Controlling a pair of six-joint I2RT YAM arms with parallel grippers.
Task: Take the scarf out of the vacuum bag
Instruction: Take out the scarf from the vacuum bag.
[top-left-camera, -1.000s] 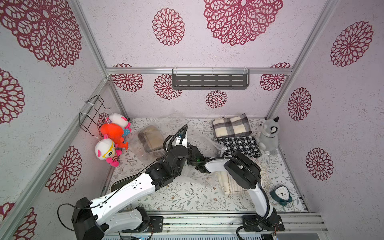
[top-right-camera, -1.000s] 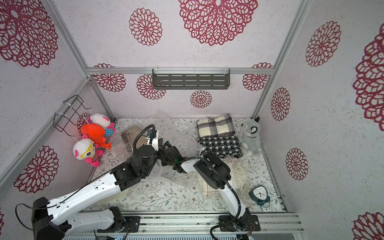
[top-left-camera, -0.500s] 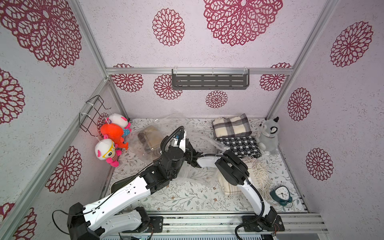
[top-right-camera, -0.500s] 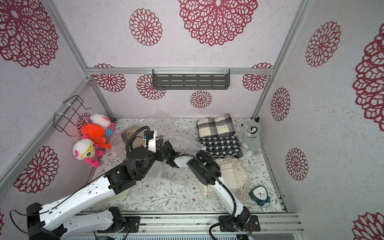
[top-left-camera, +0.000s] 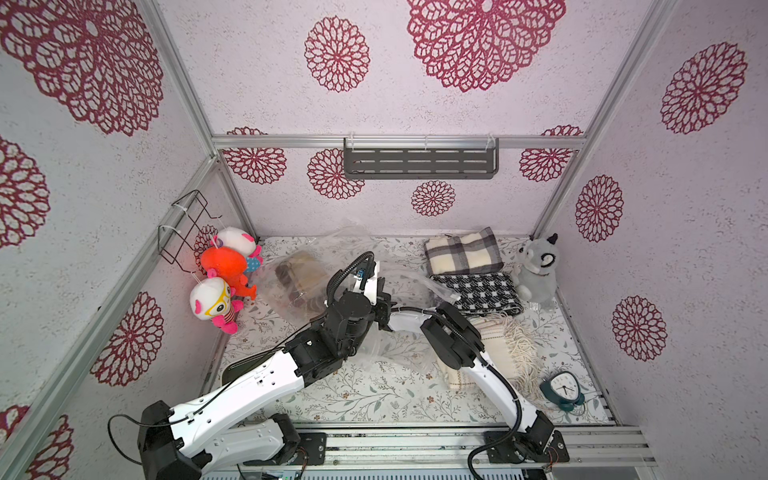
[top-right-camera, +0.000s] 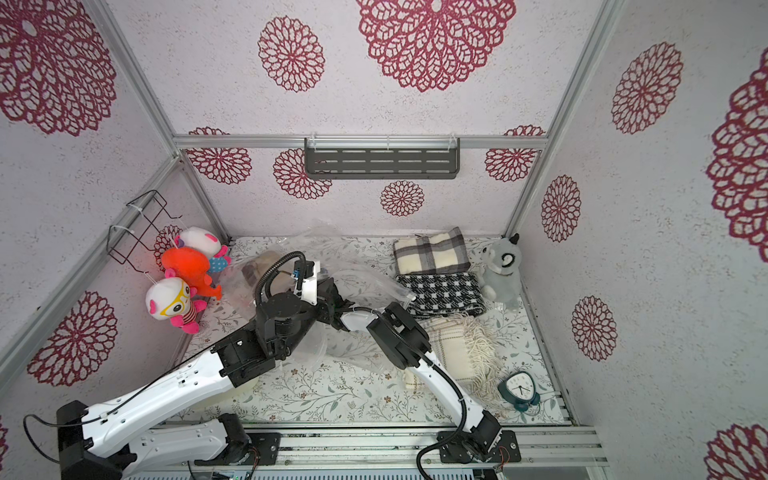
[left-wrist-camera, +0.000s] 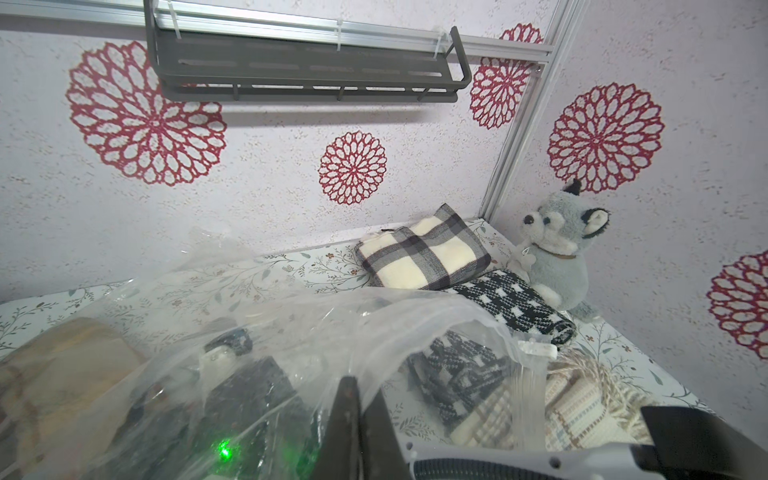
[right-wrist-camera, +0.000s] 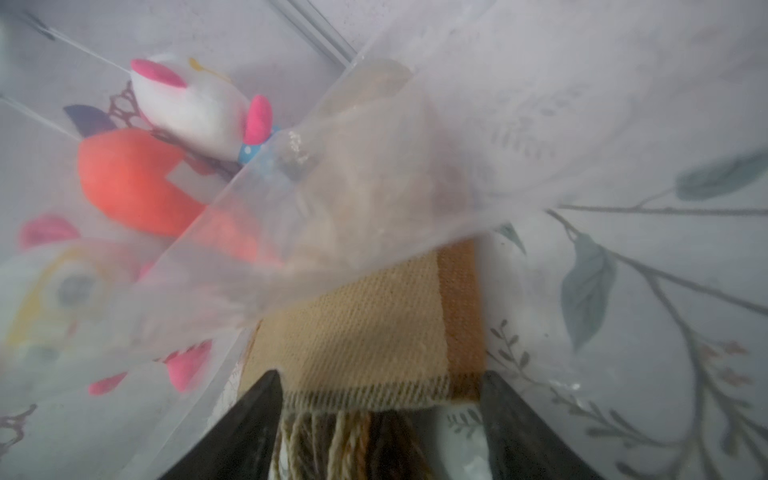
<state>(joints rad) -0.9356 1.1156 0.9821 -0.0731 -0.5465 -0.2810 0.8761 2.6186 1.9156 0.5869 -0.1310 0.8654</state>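
Where the vacuum bag (top-left-camera: 409, 280) lies: one clear, crinkled bag at the centre of the frame in both top views, spread over the floral floor (top-left-camera: 353, 395).
Tan scarf (top-left-camera: 301, 274): one, inside the bag, left of centre and visible through the plastic.
Arms: two, meeting over the bag at frame centre.
Left gripper (left-wrist-camera: 351, 386): fingers together, pinching the bag's lifted rim at the lower middle of the left wrist view.
Right gripper (right-wrist-camera: 380, 376): jaws apart inside the bag, one finger on each side of the tan scarf's fringed end. Whether they touch it cannot be told.
Scarves outside the bag: three, right of centre. A plaid scarf (top-left-camera: 461, 253) is uppermost, a checked scarf (top-left-camera: 478, 293) sits just below it, and a cream fringed scarf (top-left-camera: 503, 349) is lowest, partly under the right arm.
Plush toys: four. Three are at the left wall: white-and-pink plush (top-left-camera: 235, 241), orange plush (top-left-camera: 222, 264) and plush with yellow glasses (top-left-camera: 210, 297). One grey plush (top-left-camera: 538, 270) stands at the right wall.
Clock (top-left-camera: 561, 388): one, lower right.
Shelf (top-left-camera: 419, 164): one, upper centre on the back wall.
Wire basket (top-left-camera: 187, 226): one, on the left wall.
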